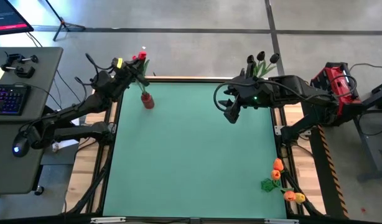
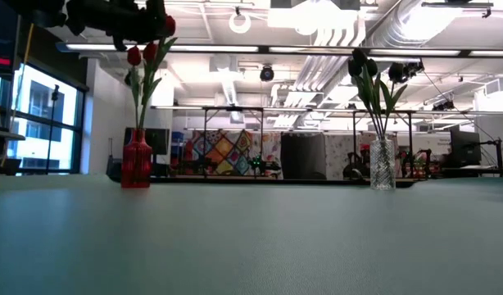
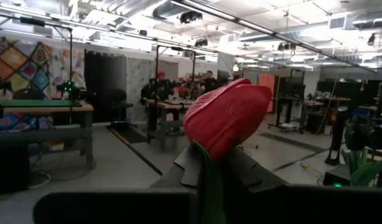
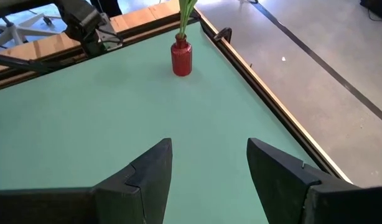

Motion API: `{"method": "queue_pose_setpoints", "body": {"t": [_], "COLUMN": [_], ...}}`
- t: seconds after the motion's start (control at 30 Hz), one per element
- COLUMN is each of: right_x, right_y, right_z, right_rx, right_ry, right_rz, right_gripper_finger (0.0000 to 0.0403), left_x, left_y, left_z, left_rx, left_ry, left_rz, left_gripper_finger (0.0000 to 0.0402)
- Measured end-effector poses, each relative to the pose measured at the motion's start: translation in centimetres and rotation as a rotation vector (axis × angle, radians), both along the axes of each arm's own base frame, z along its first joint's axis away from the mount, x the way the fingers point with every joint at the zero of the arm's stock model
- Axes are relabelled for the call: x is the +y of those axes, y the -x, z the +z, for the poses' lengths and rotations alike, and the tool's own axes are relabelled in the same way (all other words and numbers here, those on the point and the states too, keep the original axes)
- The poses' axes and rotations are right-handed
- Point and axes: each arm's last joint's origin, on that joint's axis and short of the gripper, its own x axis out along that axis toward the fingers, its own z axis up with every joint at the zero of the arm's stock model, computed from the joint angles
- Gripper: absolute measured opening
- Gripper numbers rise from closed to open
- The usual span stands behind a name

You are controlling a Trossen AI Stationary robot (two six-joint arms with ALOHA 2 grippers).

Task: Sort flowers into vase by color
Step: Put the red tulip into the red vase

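Observation:
A red vase (image 2: 136, 164) stands at the table's far left with two red tulips (image 2: 142, 54) in it. My left gripper (image 2: 141, 23) hangs above that vase, shut on a third red tulip (image 3: 228, 115). Whether this tulip's lower stem reaches into the vase, I cannot tell. A clear vase (image 2: 382, 164) at the far right holds near-black tulips (image 2: 364, 62). My right gripper (image 4: 209, 146) hovers open over the table's far right part, near the clear vase (image 1: 260, 70), with nothing between its fingers. Orange tulips (image 1: 279, 177) lie at the table's near right edge. My left gripper pinches the red tulip's green stem (image 3: 209, 186) between its two fingers, just below the head. The fingers (image 3: 186, 167) lie roughly level and across the stem. The head stands up past the fingertips, and the stem runs down out of the wrist view.
A desk with a keyboard (image 1: 10, 99) stands left of the table. A red device (image 1: 335, 84) sits beyond the right arm. The green mat (image 1: 191, 155) is bare through its middle and near left. Workshop benches and people show in the room behind.

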Motion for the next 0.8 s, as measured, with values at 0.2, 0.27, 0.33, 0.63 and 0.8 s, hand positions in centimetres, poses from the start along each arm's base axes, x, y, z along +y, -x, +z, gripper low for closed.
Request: {"method": "queue_pose_setpoints", "body": {"t": [0.2,0.27,0.33,0.63,0.8], "right_x": [0.01,0.01,0.01,-0.01,-0.02], "right_y": [0.02,0.02,0.02,0.01,0.01], "right_z": [-0.03,-0.03,-0.03,-0.02,-0.01], "right_rx": [0.003,0.003,0.002,0.004,0.003], "right_ry": [-0.001,-0.001,-0.001,0.003,0.007], "right_rz": [-0.001,-0.001,-0.001,0.002,0.001], "right_gripper_finger": [0.0197,0.0197,0.0197,0.0197,0.0197], "left_x": [0.03,0.06,0.07,-0.24,-0.63], "left_y": [-0.01,-0.04,-0.06,0.33,0.84], "left_z": [-0.15,-0.35,-0.50,-0.42,-0.34], "left_rx": [-0.018,-0.013,-0.010,0.008,0.022], "left_ry": [0.033,0.055,0.071,0.076,0.087], "left_rz": [-0.002,-0.004,-0.006,-0.004,-0.004], "left_gripper_finger": [0.0015,0.0016,0.0016,0.0016,0.0017]}}
